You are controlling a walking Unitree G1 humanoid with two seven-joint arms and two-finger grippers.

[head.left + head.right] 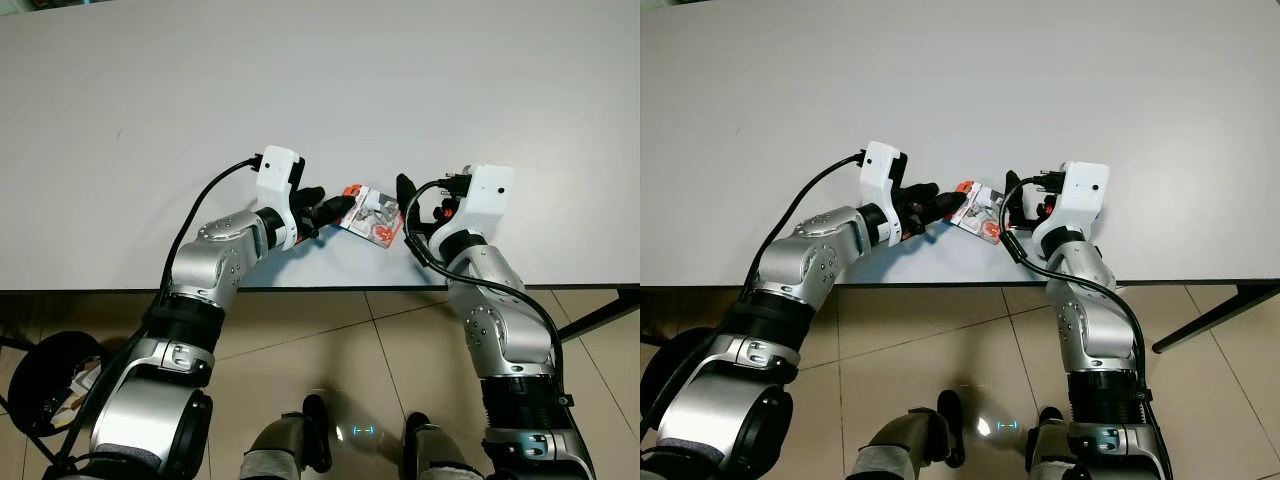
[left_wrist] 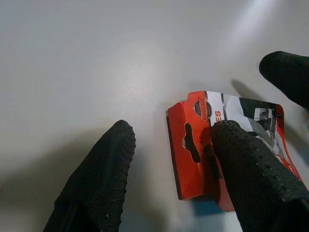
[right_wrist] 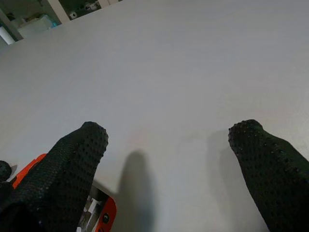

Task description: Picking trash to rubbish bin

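A red and white packaging card (image 1: 372, 214) lies flat on the white table (image 1: 300, 80), close to its front edge. My left gripper (image 1: 328, 205) is at the card's left end and stands open. In the left wrist view one fingertip (image 2: 231, 145) rests on the red end of the card (image 2: 186, 166), while the other sits on bare table beside it. My right gripper (image 1: 422, 200) is open just to the right of the card, with nothing between its fingers. A red corner of the card (image 3: 104, 217) shows under one of its fingers.
A black round rubbish bin (image 1: 50, 385) with some trash inside stands on the tiled floor at my lower left, below the table edge. A dark table leg (image 1: 600, 310) runs across the floor at the right. The table behind the card is bare.
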